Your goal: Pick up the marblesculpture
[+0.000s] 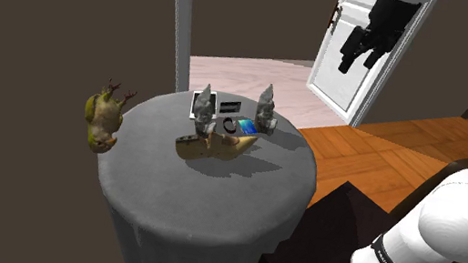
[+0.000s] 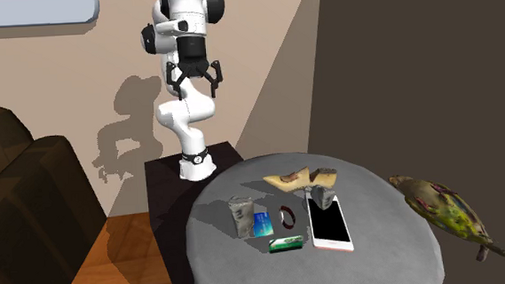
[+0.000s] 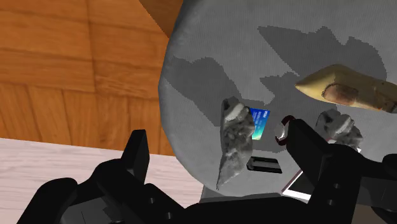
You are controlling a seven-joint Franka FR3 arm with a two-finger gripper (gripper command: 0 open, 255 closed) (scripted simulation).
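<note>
Phone (image 2: 329, 223): one, white-framed with a black screen, lying flat. I am taking it as my landmark.
Tabletop (image 2: 380, 201): one, round and grey, carrying the phone and the things around it.
Gripper (image 2: 195, 84): I am seeing it hanging high over the stand, well apart from the phone, with its fingers spread and grasping nothing.
Grey sculptures: I am counting two, both mottled grey and standing upright, and I cannot tell which is the marble one.
First sculpture (image 2: 323, 195): standing at the phone's end nearest the arm, touching it or just beside it.
Second sculpture (image 2: 241, 215): standing off to the phone's long side, apart from it. In the wrist view it is showing between the two fingers, below them and untouched.
Blue card (image 2: 262, 223): one, lying between the second sculpture and the phone, just beside the sculpture.
Ring (image 2: 287, 217): one, dark red, lying between the blue card and the phone.
Green box (image 2: 286, 243): one, small, lying near the phone's long side.
Tan lump (image 2: 301, 177): one, lying beyond the phone's arm-side end, just beside the first sculpture.
Olive animal figure (image 2: 445, 211): one, overhanging the tabletop's rim on the phone's far side from the card.
</note>
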